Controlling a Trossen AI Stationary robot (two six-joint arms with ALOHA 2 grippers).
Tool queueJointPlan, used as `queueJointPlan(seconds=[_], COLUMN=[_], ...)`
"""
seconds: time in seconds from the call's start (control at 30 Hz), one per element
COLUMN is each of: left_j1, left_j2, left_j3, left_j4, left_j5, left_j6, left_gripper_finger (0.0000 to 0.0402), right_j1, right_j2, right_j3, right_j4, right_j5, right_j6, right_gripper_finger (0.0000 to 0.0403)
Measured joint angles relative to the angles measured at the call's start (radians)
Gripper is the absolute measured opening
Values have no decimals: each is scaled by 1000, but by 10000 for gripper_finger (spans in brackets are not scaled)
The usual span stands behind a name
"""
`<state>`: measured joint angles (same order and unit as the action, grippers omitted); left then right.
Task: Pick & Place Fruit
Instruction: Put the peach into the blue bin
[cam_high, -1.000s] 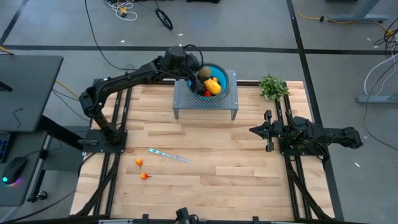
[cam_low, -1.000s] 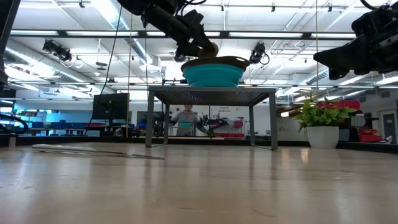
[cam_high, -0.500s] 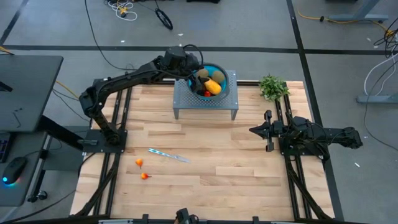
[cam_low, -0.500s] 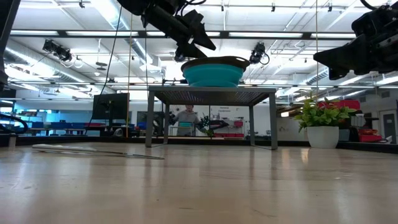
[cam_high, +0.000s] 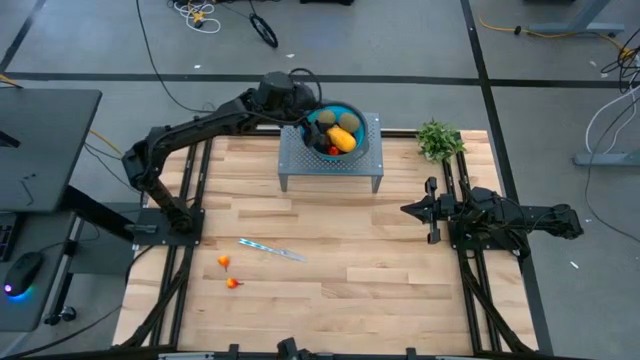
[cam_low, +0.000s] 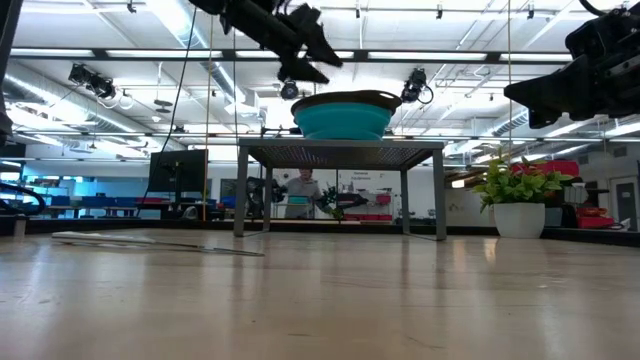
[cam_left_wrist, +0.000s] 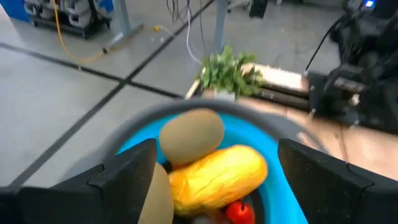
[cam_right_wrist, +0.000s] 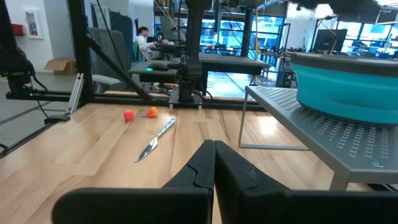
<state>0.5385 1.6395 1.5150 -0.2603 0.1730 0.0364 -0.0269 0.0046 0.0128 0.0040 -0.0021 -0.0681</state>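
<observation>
Your left gripper (cam_high: 305, 118) hangs empty, jaws spread wide, over the round blue bowl's (cam_high: 357, 117) near rim. Inside, the elongated yellow-orange fruit (cam_left_wrist: 217, 175) lies lengthwise beside two brown-green ovals (cam_left_wrist: 191, 135). Two tiny red-orange fruits (cam_high: 228, 272) sit on open wood. Your right gripper (cam_right_wrist: 213, 163) waits closed.

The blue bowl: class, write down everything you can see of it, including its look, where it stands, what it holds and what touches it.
The blue bowl is round, teal, smooth like plastic, with a darker rim. It stands upright on a small grey perforated metal stand at the table's far edge. Inside lie two brown-green kiwis, an elongated yellow-orange fruit and a small red piece, crowded together. The left gripper hangs open above the bowl's left rim, not touching it as far as can be seen.
</observation>
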Motion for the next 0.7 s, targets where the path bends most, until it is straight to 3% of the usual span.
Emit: queueJointPlan(seconds=[0.43,0.7], left_j1=[-3,-36], left_j2=[-62,-62], left_j3=[1,1], left_j4=[-5,-19], left_j5=[1,1], left_j6=[-2,10], left_gripper_finger=[315,252], right_j1=[0,0], right_j2=[0,0], right_j3=[0,0], right_j4=[0,0], right_j5=[0,0], right_j6=[0,0], right_gripper_finger=[7,7])
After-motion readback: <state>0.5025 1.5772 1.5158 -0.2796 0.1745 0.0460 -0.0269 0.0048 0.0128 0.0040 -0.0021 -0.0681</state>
